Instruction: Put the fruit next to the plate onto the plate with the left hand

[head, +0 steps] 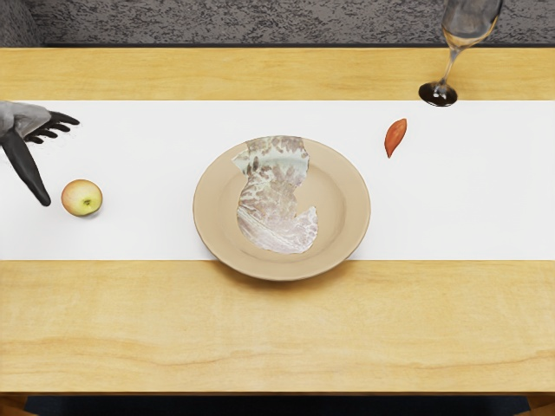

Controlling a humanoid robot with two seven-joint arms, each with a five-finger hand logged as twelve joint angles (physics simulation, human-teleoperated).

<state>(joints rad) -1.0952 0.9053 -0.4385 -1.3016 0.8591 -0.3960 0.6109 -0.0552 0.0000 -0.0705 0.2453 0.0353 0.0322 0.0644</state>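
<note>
The left hand (pixel 24 128) hangs with fingers spread, holding nothing, just left of the apple (pixel 81 198). The apple lies on the white runner (pixel 486 208), apart from the plate (pixel 347 212). The hand should lower around the apple and close evenly, since a nudge could roll it.

Only the left hand (pixel 24 139) shows, at the picture's left edge. Its back is a smooth grey shell with a slight sheen, and its fingers (pixel 26 172) are thin, black and tapered to rounded tips.
</note>
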